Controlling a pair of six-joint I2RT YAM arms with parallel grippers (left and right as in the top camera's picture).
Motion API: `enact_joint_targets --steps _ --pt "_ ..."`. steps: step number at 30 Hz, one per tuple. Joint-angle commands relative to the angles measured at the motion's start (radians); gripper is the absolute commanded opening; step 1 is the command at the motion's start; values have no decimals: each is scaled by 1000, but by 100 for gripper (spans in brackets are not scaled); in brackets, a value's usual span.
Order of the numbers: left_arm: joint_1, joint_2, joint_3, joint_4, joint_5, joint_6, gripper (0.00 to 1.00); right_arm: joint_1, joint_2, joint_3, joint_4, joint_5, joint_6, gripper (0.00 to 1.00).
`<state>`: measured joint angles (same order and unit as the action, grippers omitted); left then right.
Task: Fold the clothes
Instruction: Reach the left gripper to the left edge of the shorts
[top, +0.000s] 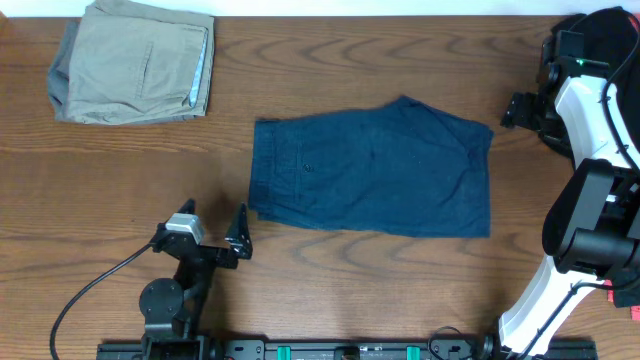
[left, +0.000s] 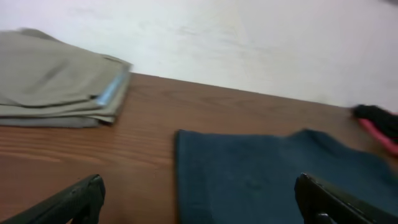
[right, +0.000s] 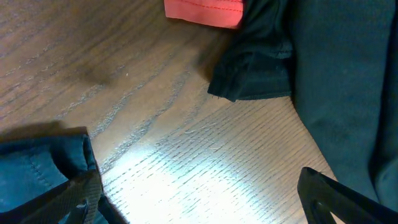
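The dark navy blue shorts (top: 370, 172) lie flat in the middle of the table, folded in half, with the waistband to the left. My left gripper (top: 213, 218) is open and empty, just off their front left corner; in the left wrist view its jaws (left: 202, 202) straddle the shorts' left edge (left: 273, 180). My right gripper (top: 512, 108) is open and empty beside the shorts' far right corner. In the right wrist view its jaws (right: 205, 199) hover over bare wood, with the navy corner (right: 37, 168) at the left finger.
Folded khaki-tan shorts (top: 135, 60) lie at the far left corner and also show in the left wrist view (left: 56, 81). A black garment (right: 311, 56) and a coral-red one (right: 205, 9) lie at the far right, partly under my right arm (top: 590, 200).
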<state>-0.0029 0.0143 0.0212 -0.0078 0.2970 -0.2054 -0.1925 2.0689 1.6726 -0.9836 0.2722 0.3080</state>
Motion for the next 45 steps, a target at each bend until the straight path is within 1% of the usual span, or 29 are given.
enact_joint_targets --steps 1,3,7,10,12,15,17,20,23,25,26,28,32,36,43,45 --pt "3 2 -16 -24 158 -66 98 4 5 -1 0 0 21 99" --pt "3 2 -10 -17 206 -66 98 3 5 -1 0 0 21 99" --pt "3 14 19 -29 212 -64 98 3 5 -1 0 0 21 99" --pt "3 58 74 -80 212 -55 98 3 5 -1 0 0 21 99" --pt "3 117 137 -129 212 -16 98 3 5 -1 0 0 21 99" --pt "3 280 296 -227 207 87 98 3 5 -1 0 0 21 99" --pt "3 401 415 -314 170 137 98 3 5 -1 0 0 21 99" --pt "3 635 657 -528 63 200 98 3 5 -1 0 0 21 99" --pt "3 869 908 -766 -24 232 98 3 5 -1 0 0 21 99" --pt "3 1008 1046 -876 -29 231 98 3 5 -1 0 0 21 99" --pt "3 1066 1096 -907 -29 231 98 3 5 -1 0 0 21 99" --pt "3 1167 1157 -916 -29 231 98 3 5 -1 0 0 21 99" --pt "3 1321 1167 -874 -26 230 98 3 5 -1 0 0 21 99" --pt "3 1453 1167 -848 55 228 98 3 5 -1 0 0 21 99" --pt "20 1648 1168 -734 96 229 98 3 5 -1 0 0 21 99" --pt "31 1706 1168 -713 146 263 98 3 5 -1 0 0 21 99"
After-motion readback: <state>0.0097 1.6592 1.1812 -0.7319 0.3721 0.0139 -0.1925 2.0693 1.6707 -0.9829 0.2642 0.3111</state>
